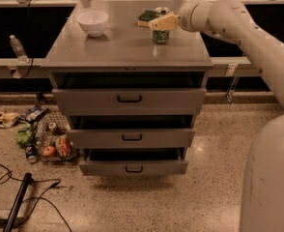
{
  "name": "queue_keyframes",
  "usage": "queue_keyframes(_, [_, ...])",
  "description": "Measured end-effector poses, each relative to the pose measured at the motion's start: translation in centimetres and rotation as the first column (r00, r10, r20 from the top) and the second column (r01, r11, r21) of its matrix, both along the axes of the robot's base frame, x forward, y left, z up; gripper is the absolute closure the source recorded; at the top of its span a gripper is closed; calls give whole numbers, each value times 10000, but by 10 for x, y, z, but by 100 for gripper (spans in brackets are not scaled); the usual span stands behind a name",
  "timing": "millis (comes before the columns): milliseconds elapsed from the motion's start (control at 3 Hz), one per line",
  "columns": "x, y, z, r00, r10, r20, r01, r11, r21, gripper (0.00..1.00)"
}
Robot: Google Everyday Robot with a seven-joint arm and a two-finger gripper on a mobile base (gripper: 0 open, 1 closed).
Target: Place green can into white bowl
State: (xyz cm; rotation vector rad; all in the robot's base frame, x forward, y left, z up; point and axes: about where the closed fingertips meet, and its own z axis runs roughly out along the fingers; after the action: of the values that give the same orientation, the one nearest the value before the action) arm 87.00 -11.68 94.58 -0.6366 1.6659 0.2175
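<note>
While tool [157,23] overlaps green can [160,36] | likely not touching | spread: cannot tell | white bowl [93,27] well apart

Sponge [146,17] on cabinet [125,50] — floor litter [43,140], bottle [17,48] left.

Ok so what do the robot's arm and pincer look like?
The arm is smooth off-white: thick rounded tube segments with a bulbous joint, no visible cables or markings. The pincer, a cream-yellow wedge, sits at the green can on the cabinet top.
</note>
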Motion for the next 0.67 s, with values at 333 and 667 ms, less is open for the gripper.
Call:
queue_keyframes(333, [25,-4,-1,9998,-176,-26,177,9988,447,0])
queue_keyframes(667, [44,5,-10,9993,-77,-357,111,9954,948,0])
